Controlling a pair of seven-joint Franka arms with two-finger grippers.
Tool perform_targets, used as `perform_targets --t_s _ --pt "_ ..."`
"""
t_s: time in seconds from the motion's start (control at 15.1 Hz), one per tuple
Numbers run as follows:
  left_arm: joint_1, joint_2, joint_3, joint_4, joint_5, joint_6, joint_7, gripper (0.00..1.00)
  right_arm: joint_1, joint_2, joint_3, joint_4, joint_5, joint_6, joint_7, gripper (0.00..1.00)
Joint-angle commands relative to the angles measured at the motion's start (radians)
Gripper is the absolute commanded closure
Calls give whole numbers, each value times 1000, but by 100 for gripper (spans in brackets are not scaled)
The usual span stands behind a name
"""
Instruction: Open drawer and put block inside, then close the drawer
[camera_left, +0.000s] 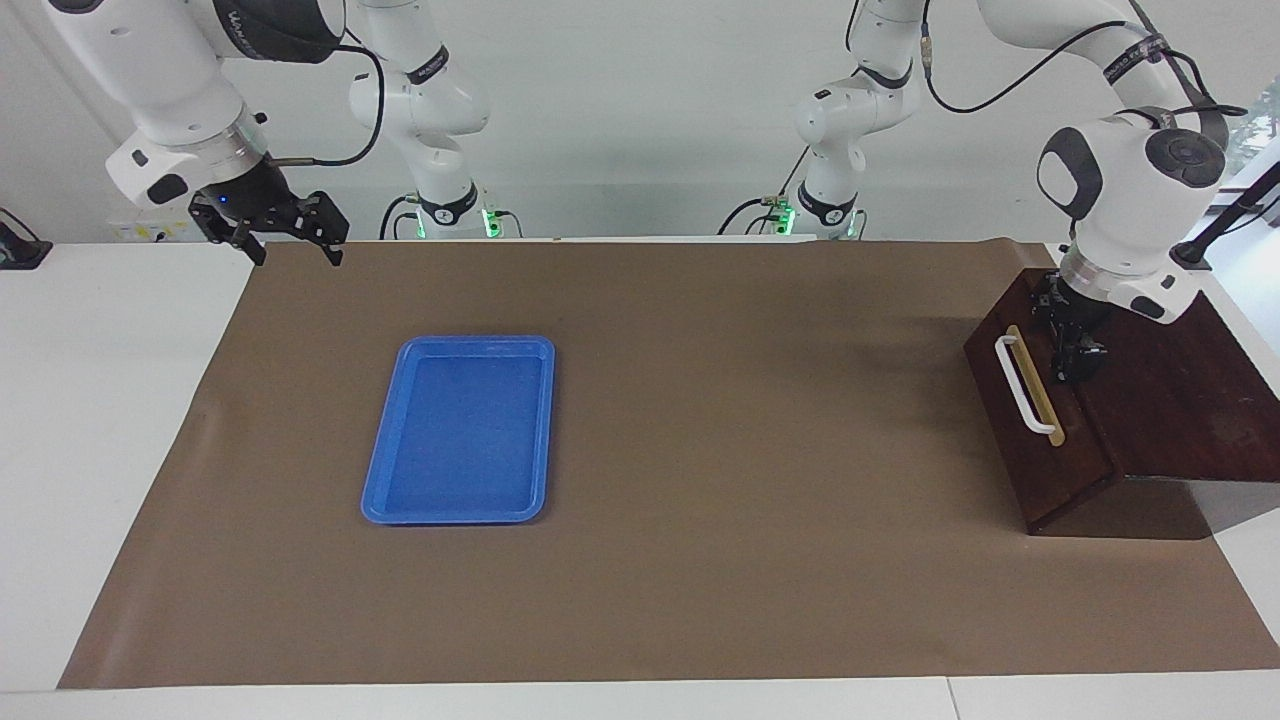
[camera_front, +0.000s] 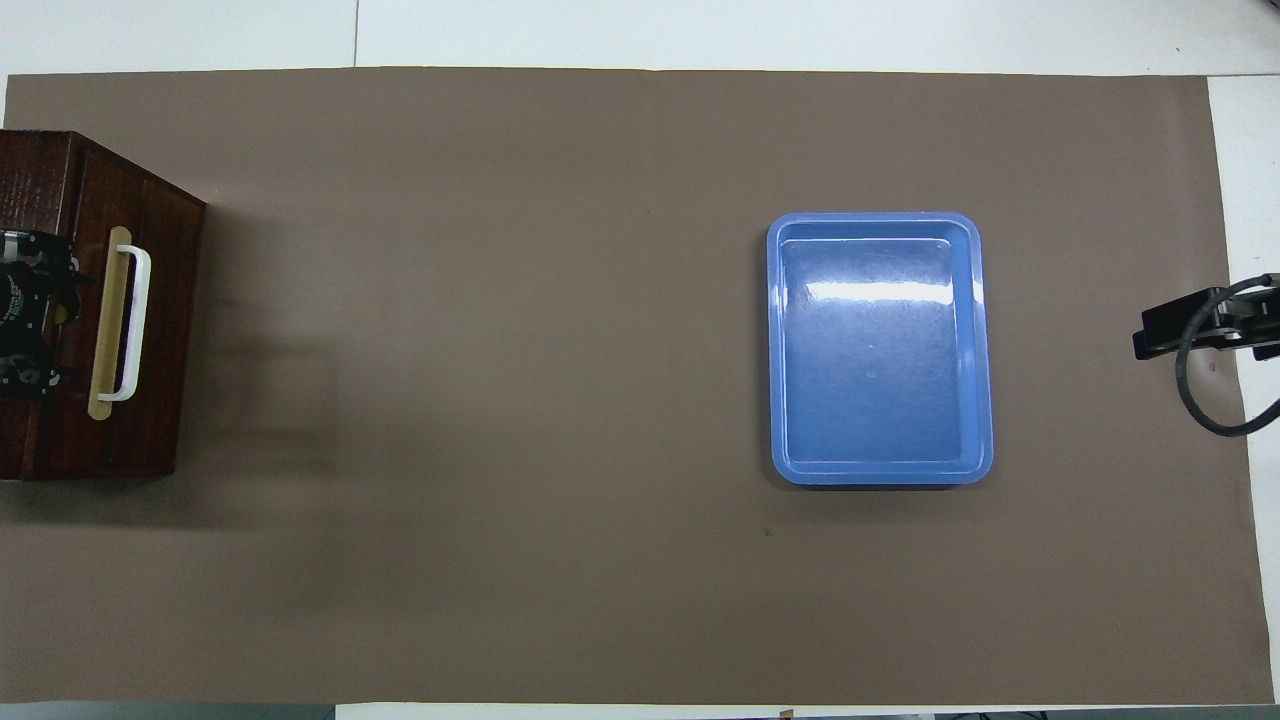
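— What else is on the desk (camera_left: 100, 400) besides the cabinet (camera_left: 1180, 400)?

— From my station I see one thing: a flat blue tray (camera_left: 460, 430), well apart from the cabinet, toward the right arm's end. Nothing stands between the two. A brown paper mat (camera_left: 700, 560) covers most of the white desk, and a pale wall rises at the robots' end.

— And the drawer (camera_left: 1040, 420)?

— Pushed flush into the cabinet. Its front faces the tray, and the white bar handle (camera_left: 1022, 385) runs with its long axis from nearer the robots to farther from them. I can't see the block; no yellow shows clearly in either view.

— The tools?

— The left tool (camera_left: 1078, 360) is down at the cabinet's top edge, just above the drawer front, jaws spread and gripping nothing I can make out. The right tool (camera_left: 290, 255) waits raised over the mat's edge, far from the cabinet, fingers apart and empty.
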Motion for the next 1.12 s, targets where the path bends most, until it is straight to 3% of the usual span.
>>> perform_targets --t_s 0.0,0.6,1.06 --pt "32 -9 -1 0 24 -4 27 0 -8 -18 4 -17 -11 -8 -23 0" --pt "16 -12 -4 3 24 -17 52 0 -6 -18 6 -17 -11 -8 -23 0" --pt "-42 -76 -35 28 -30 -128 171 0 -6 -18 6 -17 -11 -8 -23 0"
